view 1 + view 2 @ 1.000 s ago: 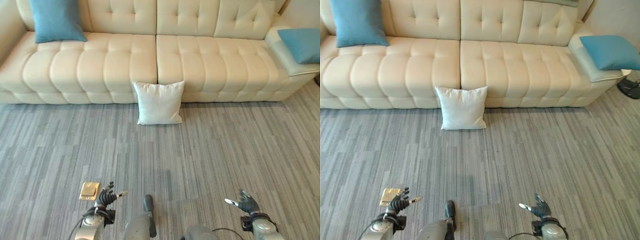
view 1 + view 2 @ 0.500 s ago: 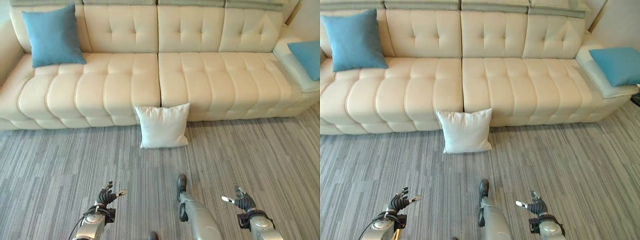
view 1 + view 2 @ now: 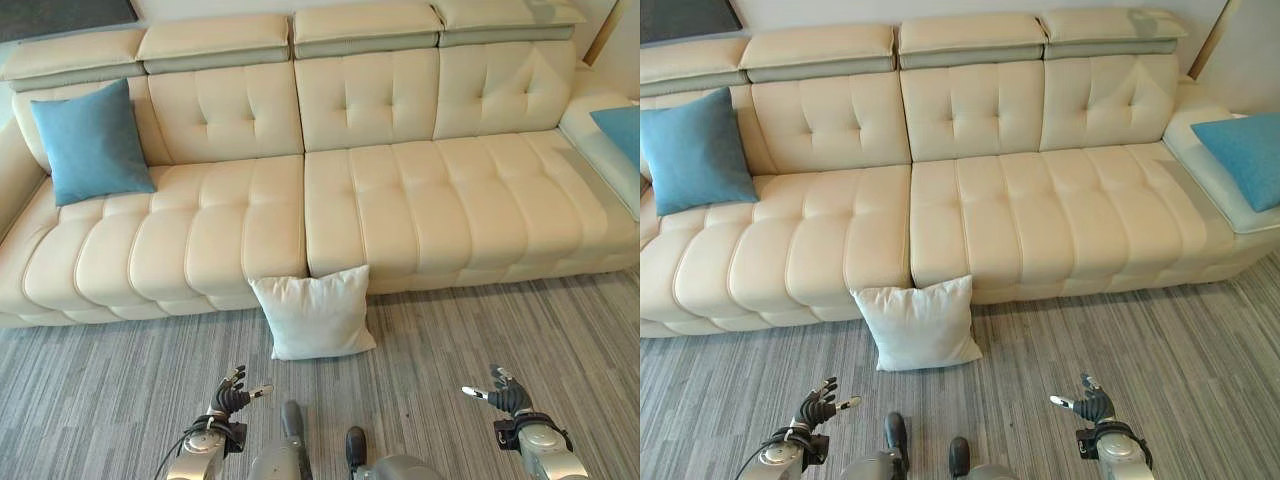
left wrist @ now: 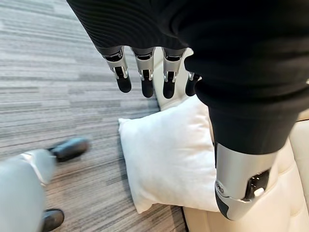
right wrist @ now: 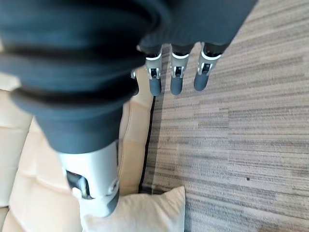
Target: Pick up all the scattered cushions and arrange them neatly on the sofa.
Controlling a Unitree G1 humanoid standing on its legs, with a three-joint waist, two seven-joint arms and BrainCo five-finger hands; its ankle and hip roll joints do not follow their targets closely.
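On the floor against the sofa front, at the seam between the two seat sections: one white cushion [image 3: 315, 317], leaning upright against the sofa [image 3: 400, 200], lower edge on the grey carpet [image 3: 100, 400]. Soft, square, slightly creased; likely light and easily squashed.

On the sofa, left end: one blue cushion [image 3: 90, 143], propped against the backrest, tidy. On the sofa's right arm: a second blue cushion [image 3: 1245, 145], lying flat and partly cut off by the edge of view.

Left robot hand [image 3: 234, 393]: high over the carpet, short of the white cushion and to its left, fingers straight and spread, holding nothing. The left wrist view shows the dark fingertips above the cushion's face, apart from it.

Right robot hand [image 3: 505, 393]: high over the carpet, well to the right of the white cushion, fingers relaxed and extended, empty.

Step in hand, as judged: the approach to the white cushion, the only one off the sofa. Not yet touched.

Notes for doing it well: bring both hands in from either side so the cushion sits between the palms; the right has farther to travel. Grip at the side edges, not the corners, since the filling will give. Lift clear of the seat front before moving it over, then stand it against the backrest, in line with the blue one at left.
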